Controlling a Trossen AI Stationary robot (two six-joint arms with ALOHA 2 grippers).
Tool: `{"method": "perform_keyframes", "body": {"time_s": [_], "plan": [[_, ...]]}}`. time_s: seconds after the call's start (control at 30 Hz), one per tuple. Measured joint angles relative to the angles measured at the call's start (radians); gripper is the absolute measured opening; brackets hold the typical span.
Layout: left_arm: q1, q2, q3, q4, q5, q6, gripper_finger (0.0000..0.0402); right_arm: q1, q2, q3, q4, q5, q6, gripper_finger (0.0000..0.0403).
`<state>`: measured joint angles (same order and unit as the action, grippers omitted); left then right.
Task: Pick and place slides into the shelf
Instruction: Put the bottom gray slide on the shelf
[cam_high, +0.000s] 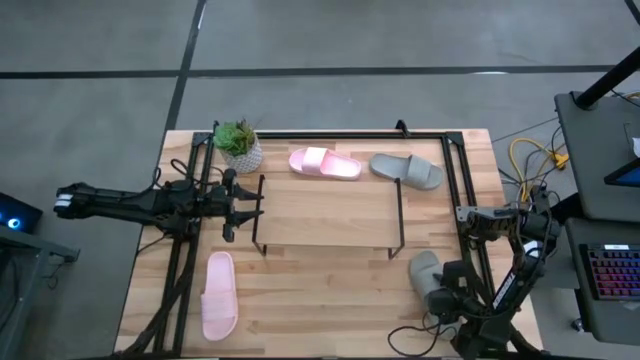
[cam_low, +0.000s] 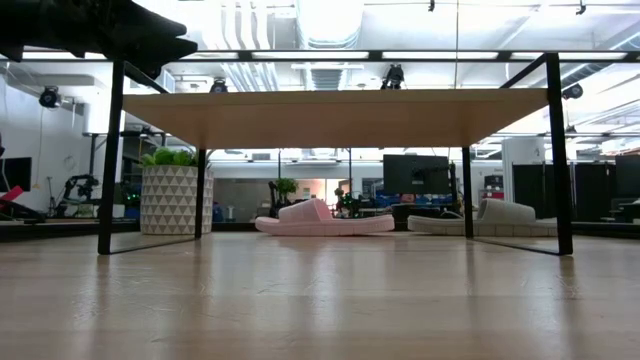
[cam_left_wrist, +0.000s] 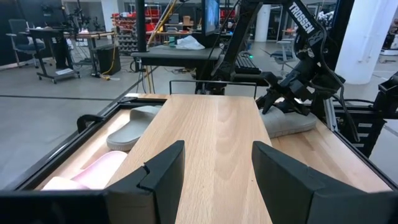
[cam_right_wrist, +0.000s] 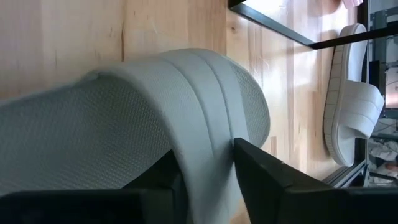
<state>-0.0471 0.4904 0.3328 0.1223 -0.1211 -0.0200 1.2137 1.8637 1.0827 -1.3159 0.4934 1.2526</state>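
A grey slide (cam_high: 424, 271) lies near the table's right near corner, and my right gripper (cam_high: 443, 290) is shut on it; the right wrist view shows its ribbed strap (cam_right_wrist: 186, 93) filling the picture. My left gripper (cam_high: 240, 205) hangs open at the left end of the shelf (cam_high: 325, 215), just above board height, touching nothing; in its own view the fingers (cam_left_wrist: 165, 168) frame the wooden board (cam_left_wrist: 214, 124). One pink slide (cam_high: 325, 163) and the second grey slide (cam_high: 406, 170) rest sole-down behind the shelf. The other pink slide (cam_high: 218, 295) lies at the near left. My right gripper (cam_right_wrist: 206, 152) holds the grey slide by its wide strap, at the strap's edge (cam_right_wrist: 208, 134). The strap is pinched between the two fingers (cam_right_wrist: 261, 171). From the high view the fingers come in from the table's near right side, and the slide's sole appears to lie on the table.
A potted plant (cam_high: 238, 146) stands at the shelf's far left corner. Thin black rods (cam_low: 110, 160) carry the board, with open space beneath it (cam_low: 330, 190). A larger black frame (cam_high: 455, 180) runs round the table; cables (cam_high: 535, 160) lie beyond the right edge.
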Motion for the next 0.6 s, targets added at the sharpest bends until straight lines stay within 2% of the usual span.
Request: {"method": "perform_keyframes", "body": {"time_s": [0.3, 0.6], "plan": [[0.0, 0.0, 0.0, 0.0, 0.0, 0.0, 0.0173, 0.0, -0.003, 0.015, -0.005, -0.003, -0.005, 0.0016], [0.0, 0.0, 0.0, 0.0, 0.0, 0.0, 0.0173, 0.001, -0.003, 0.053, -0.027, -0.007, -0.006, 0.0014]]}}
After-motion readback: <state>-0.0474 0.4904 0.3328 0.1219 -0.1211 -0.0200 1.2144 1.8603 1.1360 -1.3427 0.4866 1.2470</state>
